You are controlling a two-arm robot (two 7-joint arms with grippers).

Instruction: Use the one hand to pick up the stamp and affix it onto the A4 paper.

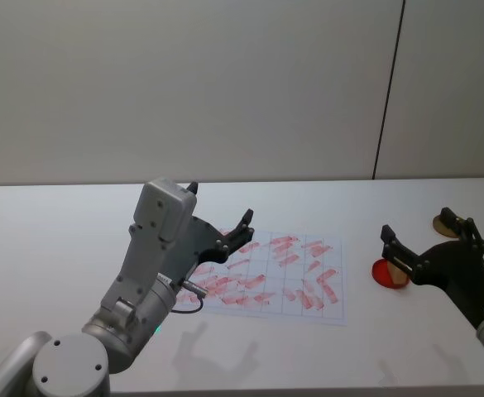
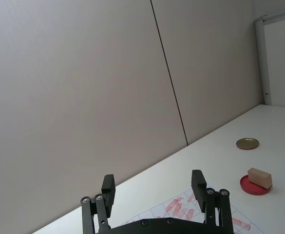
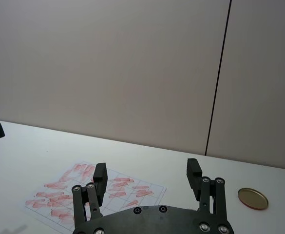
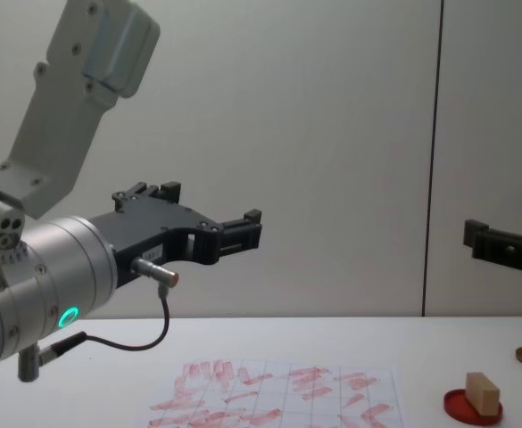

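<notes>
Jaws on your right gripper (image 1: 416, 225) are standing wide apart with nothing between them, so no grasp is happening yet. You're hovering that gripper up off the table (image 1: 59, 248), over its right side, and the chest view is showing it well above the things below. The stamp (image 1: 399, 276) is sitting on the red ink pad (image 1: 382, 273), just beside the right edge of the A4 paper (image 1: 275, 277), with the gold disc (image 1: 443, 223) lying farther back. From the head view the stamp is showing just beneath the jaws, toward their left finger, though in height it is lying well apart from them. I'm judging the task as barely begun: the stamp is not yet picked up, and everything is waiting on you, meaning a descent, a grip on the block, a carry leftward over the sheet and a press down. The paper is showing many red marks across its grid, so look for a barer cell. Your left gripper (image 2: 153, 181) is hanging raised over the paper's left part, its jaws also apart and holding nothing, and it is looking idle.
</notes>
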